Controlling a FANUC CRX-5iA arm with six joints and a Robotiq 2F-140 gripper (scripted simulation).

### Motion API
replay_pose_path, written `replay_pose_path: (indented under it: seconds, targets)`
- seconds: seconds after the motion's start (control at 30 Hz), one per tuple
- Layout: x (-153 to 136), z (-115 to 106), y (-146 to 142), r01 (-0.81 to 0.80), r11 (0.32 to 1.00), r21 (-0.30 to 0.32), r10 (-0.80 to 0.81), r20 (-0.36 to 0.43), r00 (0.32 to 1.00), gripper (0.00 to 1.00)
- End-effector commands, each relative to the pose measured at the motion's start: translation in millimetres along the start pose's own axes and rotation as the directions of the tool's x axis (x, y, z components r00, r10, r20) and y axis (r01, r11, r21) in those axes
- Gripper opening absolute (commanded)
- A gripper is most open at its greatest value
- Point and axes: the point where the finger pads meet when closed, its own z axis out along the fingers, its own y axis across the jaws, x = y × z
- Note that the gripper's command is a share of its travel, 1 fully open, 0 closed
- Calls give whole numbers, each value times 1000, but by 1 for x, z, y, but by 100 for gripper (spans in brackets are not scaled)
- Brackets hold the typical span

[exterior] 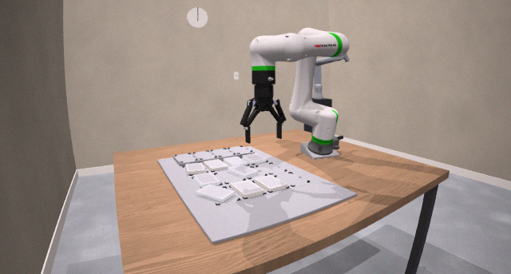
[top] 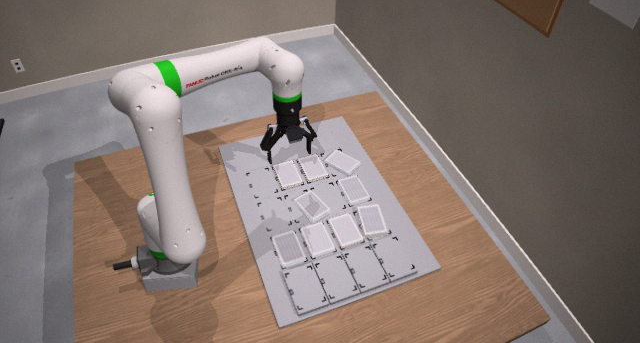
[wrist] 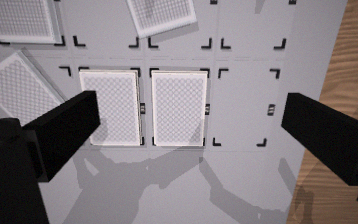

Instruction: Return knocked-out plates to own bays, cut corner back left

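Note:
My gripper (top: 289, 157) (exterior: 263, 140) (wrist: 191, 108) is open and empty, high above the column 1 side of the deck. A plate (top: 342, 161) (exterior: 216, 192) (wrist: 21, 86) lies turned at bay 41, partly outside its corner pieces. Another plate (top: 311, 205) (exterior: 243, 170) (wrist: 164, 12) lies turned across bay 22, shifted towards row 3. A third plate (top: 373, 219) (exterior: 196, 168) at bay 43 looks slightly turned against its neighbours; it is outside the wrist view. The cut corners are too small to tell.
Plates stand in bays 21 (top: 288, 174) (wrist: 179, 107), 31 (top: 314, 167) (wrist: 115, 112), 42 (top: 354, 189), 13 (top: 288, 249), 23 (top: 318, 239) and 33 (top: 345, 230). Bays 11, 12 and 32 show bare floors. The raised column 4 floors (top: 306, 288) hold nothing.

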Motion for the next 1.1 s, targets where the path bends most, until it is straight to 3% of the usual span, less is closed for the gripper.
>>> replay_pose_path:
  seconds: [0.0,0.93,1.07]
  targets:
    - [0,-1,0,0,1000,2,0,0,1000,100]
    - [0,-1,0,0,1000,2,0,0,1000,100]
    - [0,-1,-16,0,1000,2,0,0,1000,100]
